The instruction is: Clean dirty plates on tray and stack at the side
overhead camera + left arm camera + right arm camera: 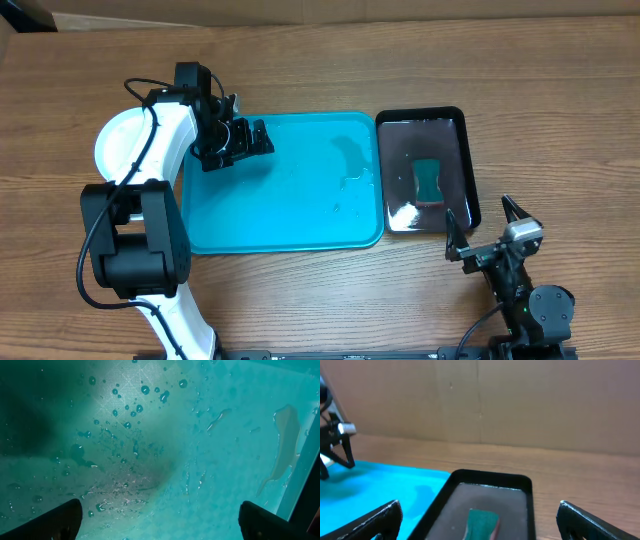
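Wooden counter (300, 300) against a cardboard backdrop, seen from above and from both wrists. The turquoise tray (290, 225) lies at centre and holds no plate: only beads and streaks of water (135, 410). The one plate that shows, a white plate (112, 140), rests on the counter just outside the tray's left edge, partly under the left arm (165, 130). Whether other plates lie beneath it cannot be told.

The left arm's jaws stand wide open and empty over the tray's far left corner. They point towards the tray's middle, so the plate lies behind them. This arm is much the nearer to it. The plate is round and offers no long axis.

The right arm (520, 275) waits at the near right, its jaws likewise spread and empty, aimed at the black tray (470, 170). That tray holds shallow liquid and a teal sponge (428, 182), whose long axis runs straight away from those jaws. Judged from this layout, the clearing of the tray is done or nearly so.
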Available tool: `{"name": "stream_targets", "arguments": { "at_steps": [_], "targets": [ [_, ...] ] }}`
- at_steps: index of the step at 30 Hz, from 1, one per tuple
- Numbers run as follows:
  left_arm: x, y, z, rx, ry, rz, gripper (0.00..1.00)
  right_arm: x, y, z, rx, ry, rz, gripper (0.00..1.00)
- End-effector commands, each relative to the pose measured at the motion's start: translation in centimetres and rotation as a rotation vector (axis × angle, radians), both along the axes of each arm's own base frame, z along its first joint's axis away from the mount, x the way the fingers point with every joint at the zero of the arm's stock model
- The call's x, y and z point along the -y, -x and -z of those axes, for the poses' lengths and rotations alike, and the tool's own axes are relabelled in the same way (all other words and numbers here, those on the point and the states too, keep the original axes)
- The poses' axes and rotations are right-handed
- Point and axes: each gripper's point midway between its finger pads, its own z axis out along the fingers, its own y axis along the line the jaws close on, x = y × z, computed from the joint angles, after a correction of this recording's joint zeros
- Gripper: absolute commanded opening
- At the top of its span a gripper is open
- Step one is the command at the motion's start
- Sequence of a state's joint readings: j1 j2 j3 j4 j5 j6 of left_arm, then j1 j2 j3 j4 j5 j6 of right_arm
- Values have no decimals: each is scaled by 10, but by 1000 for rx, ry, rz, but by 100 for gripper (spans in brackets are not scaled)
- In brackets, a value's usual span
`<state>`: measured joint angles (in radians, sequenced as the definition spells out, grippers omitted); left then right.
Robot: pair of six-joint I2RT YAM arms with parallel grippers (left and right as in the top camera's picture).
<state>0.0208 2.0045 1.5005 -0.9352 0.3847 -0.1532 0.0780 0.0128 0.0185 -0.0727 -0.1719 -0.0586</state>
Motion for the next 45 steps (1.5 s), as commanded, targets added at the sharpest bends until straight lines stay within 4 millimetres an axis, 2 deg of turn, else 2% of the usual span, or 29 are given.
{"name": "stream_targets", "arguments": {
  "at_steps": [1,43,45],
  "targets": [
    [0,-6,-18,57,-7,19,100,0,0,2,28,85,-2,100],
    [-2,-6,-17,57,-23,18,100,0,0,2,29,84,-3,100],
    [-3,-6,-22,73,-46,21,100,0,0,2,29,84,-3,100]
  ]
}}
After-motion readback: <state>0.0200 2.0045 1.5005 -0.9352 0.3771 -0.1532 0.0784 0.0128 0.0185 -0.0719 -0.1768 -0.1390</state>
